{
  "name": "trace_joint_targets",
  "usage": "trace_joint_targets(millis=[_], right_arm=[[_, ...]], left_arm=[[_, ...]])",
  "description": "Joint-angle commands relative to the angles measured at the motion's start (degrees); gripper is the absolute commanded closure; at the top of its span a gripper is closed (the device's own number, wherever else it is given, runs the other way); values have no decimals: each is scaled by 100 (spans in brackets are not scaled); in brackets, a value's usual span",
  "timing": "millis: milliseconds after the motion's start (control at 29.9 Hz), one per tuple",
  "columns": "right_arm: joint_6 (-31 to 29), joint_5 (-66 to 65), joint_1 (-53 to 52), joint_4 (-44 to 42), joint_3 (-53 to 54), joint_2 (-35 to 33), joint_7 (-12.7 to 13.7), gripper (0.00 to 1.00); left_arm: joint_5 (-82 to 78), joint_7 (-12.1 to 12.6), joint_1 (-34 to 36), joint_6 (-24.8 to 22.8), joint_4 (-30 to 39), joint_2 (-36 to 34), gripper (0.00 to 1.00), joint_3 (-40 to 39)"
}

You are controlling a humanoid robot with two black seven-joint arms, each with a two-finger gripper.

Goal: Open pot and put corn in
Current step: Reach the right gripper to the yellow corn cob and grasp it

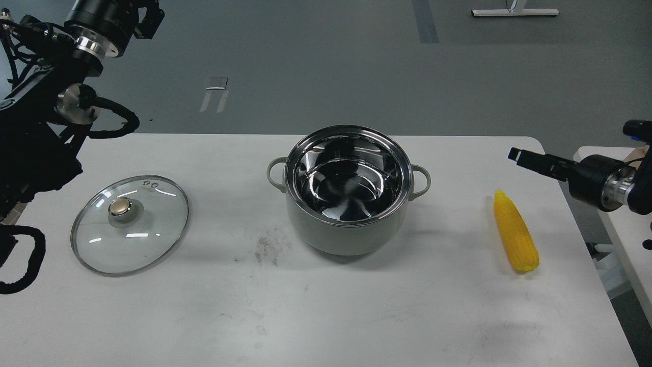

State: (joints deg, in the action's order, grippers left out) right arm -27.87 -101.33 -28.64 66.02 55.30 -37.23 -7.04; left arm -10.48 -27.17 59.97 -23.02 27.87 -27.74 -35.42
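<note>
The pot [347, 238] stands uncovered in the middle of the white table, its shiny steel inside empty. The glass lid [147, 239] with a gold knob [120, 207] lies flat on the table at the left. The corn [515, 237] lies on the table at the right, tip pointing away from me. My left gripper [146, 16] is raised high at the top left, far from the lid; its fingers do not show. My right gripper [524, 157] reaches in from the right, above and just beyond the corn's tip, seen dark and edge-on. It holds nothing that I can see.
The white table [326, 316] has a smudge in front of the pot's left side. A second white table [619, 239] stands close by at the right edge. Black cables [109, 127] hang from the left arm over the table's far left corner.
</note>
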Motion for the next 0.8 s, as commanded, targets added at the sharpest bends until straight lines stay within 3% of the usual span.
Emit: trace_joint_targets(millis=[0, 100, 267, 502, 535, 635, 702, 769], right_arm=[[80, -499, 25, -80, -362, 163, 106, 0], [97, -984, 148, -151, -380, 242, 177, 0], [211, -1213, 280, -388, -397, 277, 185, 10], [264, -1266, 394, -591, -406, 462, 159, 43], [264, -1266, 395, -590, -406, 462, 159, 43], [264, -1266, 412, -538, -415, 471, 159, 73], [238, -1275, 447, -503, -476, 436, 159, 99], [238, -1275, 421, -459, -564, 427, 150, 100]], left_arm=[[2, -7, -3, -19, 8, -3, 3, -70], [2, -7, -3, -19, 8, -3, 3, -158], [-6, -25, -3, -27, 131, 5, 3, -158], [-15, -78, -12, -27, 351, -12, 3, -149], [-15, -78, -12, -27, 351, -12, 3, -149], [-15, -83, -3, -36, 360, -21, 3, -149], [-24, -83, -3, -36, 386, -38, 3, -149], [-24, -83, -3, -36, 404, -47, 3, -149]])
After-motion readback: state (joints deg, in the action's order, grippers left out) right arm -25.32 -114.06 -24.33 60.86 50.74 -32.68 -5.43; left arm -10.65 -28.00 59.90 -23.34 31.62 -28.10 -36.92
